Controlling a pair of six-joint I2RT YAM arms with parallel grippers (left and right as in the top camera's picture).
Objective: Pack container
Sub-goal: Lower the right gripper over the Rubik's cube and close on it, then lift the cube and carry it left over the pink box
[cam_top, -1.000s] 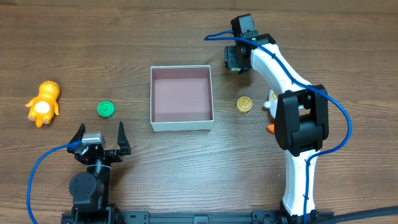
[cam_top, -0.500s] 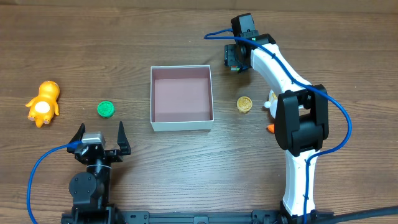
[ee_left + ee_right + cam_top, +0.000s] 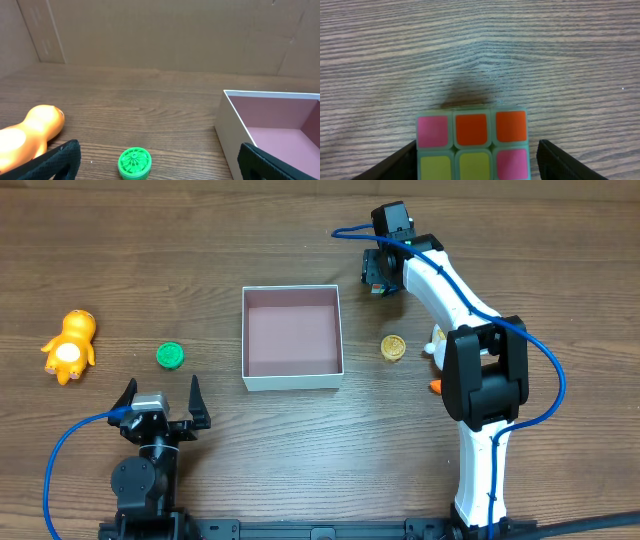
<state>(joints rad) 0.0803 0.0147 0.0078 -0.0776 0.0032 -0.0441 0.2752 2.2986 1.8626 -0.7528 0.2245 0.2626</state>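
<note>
The container (image 3: 292, 385) is a shallow white-walled square box with a pink-brown floor, standing mid-table; its far left corner shows in the left wrist view (image 3: 235, 120). My right gripper (image 3: 376, 278) is down at the far side, right of the container's back corner, straddling a colour cube (image 3: 472, 145) that is mostly hidden under it in the overhead view. Its jaws are open: the left finger (image 3: 402, 162) lies against the cube and the right finger (image 3: 560, 160) stands off by a small gap. My left gripper (image 3: 160, 395) is open and empty near the front left.
A green ridged disc (image 3: 170, 356) lies just ahead of my left gripper (image 3: 159, 162) and left of the container, also seen in the left wrist view (image 3: 135, 163). An orange toy (image 3: 68, 345) lies further left. A gold disc (image 3: 392, 348) and a white-orange toy (image 3: 434, 348) lie beside the right arm.
The right gripper has edged slightly toward the far side over the cube. The left arm and the other objects have not moved.
</note>
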